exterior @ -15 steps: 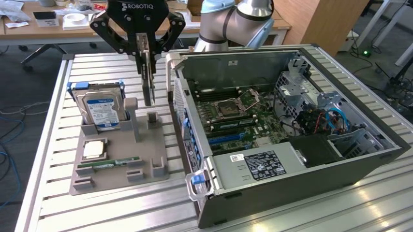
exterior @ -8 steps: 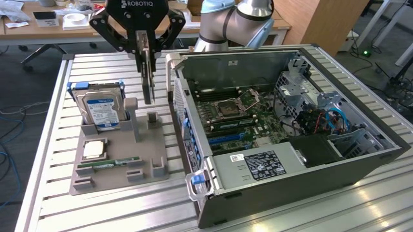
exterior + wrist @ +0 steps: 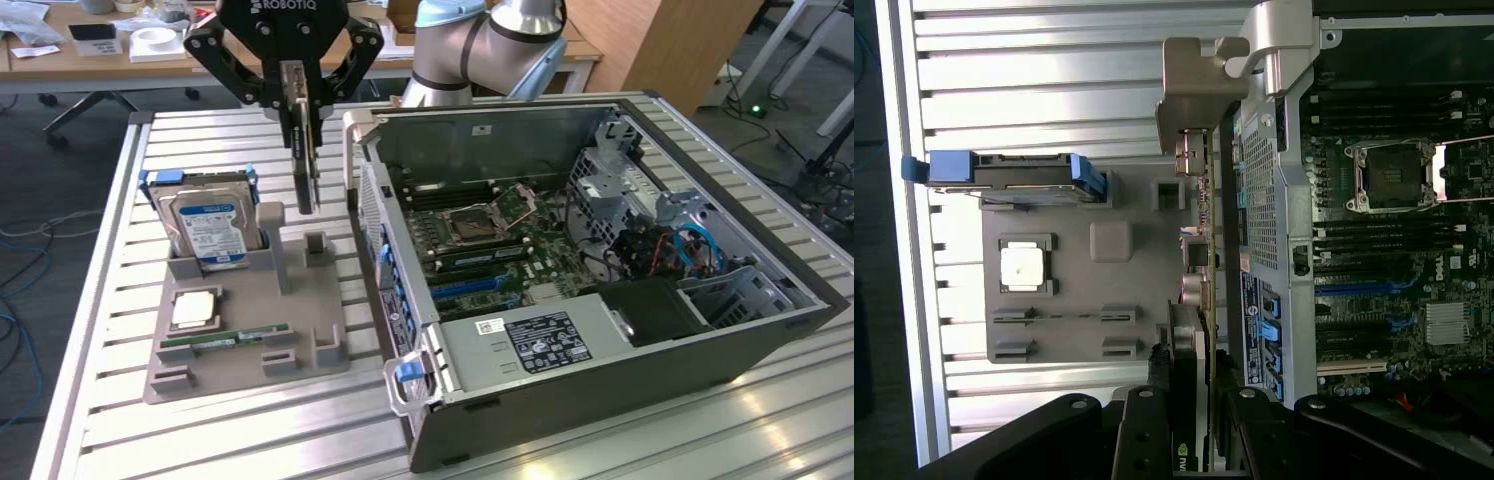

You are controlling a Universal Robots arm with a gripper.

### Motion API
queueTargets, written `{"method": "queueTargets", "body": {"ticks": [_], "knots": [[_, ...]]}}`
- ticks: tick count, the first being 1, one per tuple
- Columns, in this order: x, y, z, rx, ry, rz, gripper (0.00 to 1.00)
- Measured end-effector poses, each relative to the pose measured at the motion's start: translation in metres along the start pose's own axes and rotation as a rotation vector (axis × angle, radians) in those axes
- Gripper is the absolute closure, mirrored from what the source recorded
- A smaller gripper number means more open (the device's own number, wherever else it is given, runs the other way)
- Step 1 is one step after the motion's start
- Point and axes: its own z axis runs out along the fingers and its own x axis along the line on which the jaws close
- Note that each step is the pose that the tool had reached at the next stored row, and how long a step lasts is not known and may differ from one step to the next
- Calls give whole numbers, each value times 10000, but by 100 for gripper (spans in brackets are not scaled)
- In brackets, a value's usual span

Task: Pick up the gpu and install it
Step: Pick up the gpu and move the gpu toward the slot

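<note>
The gpu (image 3: 306, 165) hangs upright and edge-on in the air, a thin dark card with a green board edge. My gripper (image 3: 298, 88) is shut on its upper end. The card hovers above the grey parts holder (image 3: 247, 355), between the hard drive and the open computer case (image 3: 400, 215). In the wrist view the gpu (image 3: 1199, 250) runs as a narrow strip out from my gripper (image 3: 1192, 405), just beside the case's outer wall (image 3: 1259, 180). The motherboard (image 3: 494, 240) lies exposed inside the case, with blue and black slots near its lower part.
On the holder stand a silver hard drive with a blue label (image 3: 207, 225), a CPU (image 3: 196, 308) and a green RAM stick (image 3: 227, 340). The case's side wall rises close to the card. Everything rests on a slatted metal table (image 3: 200, 140). Desks and chairs stand behind.
</note>
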Motion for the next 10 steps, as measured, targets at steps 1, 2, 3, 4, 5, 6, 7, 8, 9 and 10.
{"method": "queueTargets", "body": {"ticks": [1, 2, 3, 4, 5, 6, 7, 8, 9, 10], "knots": [[-2, 0, -1, 1, 1, 0, 73], [-4, 1, -1, 1, 1, 0, 73], [-9, 1, -1, 1, 1, -1, 73], [-15, 1, 0, 0, 1, -1, 73], [-22, 2, 0, 0, 0, -1, 73], [-30, 3, 1, 0, 0, -1, 73], [-38, 3, 1, 0, 1, 0, 73], [-46, 4, 1, 0, 0, 0, 73], [-53, 5, 2, 0, 0, -1, 73], [-60, 5, 2, 0, 0, 0, 73]]}}
